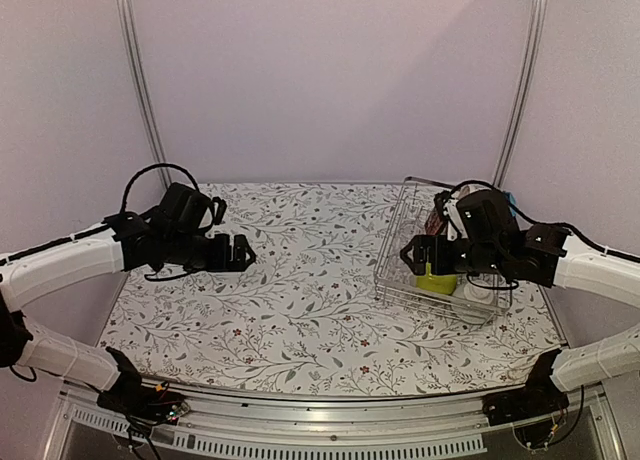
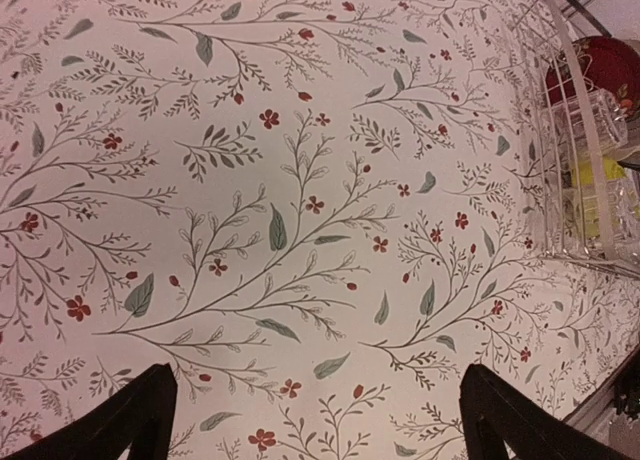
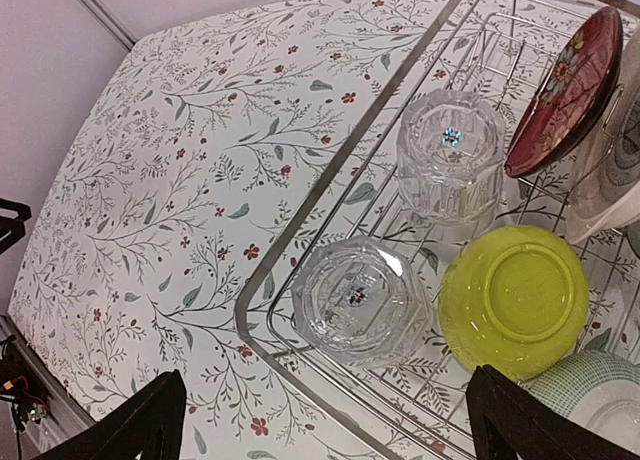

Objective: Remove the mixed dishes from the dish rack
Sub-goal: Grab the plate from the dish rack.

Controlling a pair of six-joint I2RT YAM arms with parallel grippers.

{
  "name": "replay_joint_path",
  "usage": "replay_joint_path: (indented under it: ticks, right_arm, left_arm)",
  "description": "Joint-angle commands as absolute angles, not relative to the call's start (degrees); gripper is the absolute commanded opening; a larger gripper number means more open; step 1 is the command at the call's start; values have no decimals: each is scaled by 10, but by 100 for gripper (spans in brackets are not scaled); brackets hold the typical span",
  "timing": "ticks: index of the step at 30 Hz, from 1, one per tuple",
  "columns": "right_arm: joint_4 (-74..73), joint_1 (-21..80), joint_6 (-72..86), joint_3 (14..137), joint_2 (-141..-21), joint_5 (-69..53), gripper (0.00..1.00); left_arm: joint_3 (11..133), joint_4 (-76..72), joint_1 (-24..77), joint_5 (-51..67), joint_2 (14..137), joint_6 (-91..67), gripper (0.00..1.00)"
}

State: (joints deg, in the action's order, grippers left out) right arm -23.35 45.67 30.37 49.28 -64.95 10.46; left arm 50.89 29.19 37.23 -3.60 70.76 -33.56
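Because the floral tabletop (image 1: 300, 310) lies bare across its middle and left, it reads as the place where unloaded dishes should land. The dish rack (image 1: 392, 242) stands on the right side of it, within the right arm's reach, and every dish that shows sits inside its wires.

In the right wrist view the red floral plate (image 3: 570, 80) stands on edge, leaning at the far end, presumably propped by the prongs so it drains. A whitish dish (image 3: 620, 180) stands just beside it, cut off by the frame edge. The lime-green bowl (image 3: 515, 300) lies bottom up on the rack floor, and a pale dish with a green grid pattern (image 3: 590, 400) shows at the lower corner. Two clear drinking glasses, one farther in (image 3: 450, 155) and one by the near corner (image 3: 360, 300), stand upside down, both just beside the bowl.

The right hand (image 1: 412, 255) hovers above the rack's near-left corner with its jaws spread wide, holding nothing. The left hand (image 1: 238, 252) hangs over bare cloth, well apart from the rack, likewise wide open and empty.

Standing in the way, I judge, are the rack's raised rim wire beside the nearer glass, the upright prongs, and the tight crowding of glasses against the bowl.
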Motion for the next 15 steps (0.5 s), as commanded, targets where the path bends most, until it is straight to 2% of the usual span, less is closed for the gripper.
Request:
replay_joint_path:
  ticks: [1, 7, 15]
  right_arm:
    - [-272, 455, 274, 549, -677, 77, 99]
    - [-319, 455, 251, 633, -723, 91, 99]
    - [-471, 445, 227, 803, -795, 207, 99]
  left_arm:
    - [538, 274, 378, -59, 692, -323, 100]
    - [555, 291, 379, -98, 688, -329, 100]
    - [555, 305, 379, -139, 669, -331, 99]
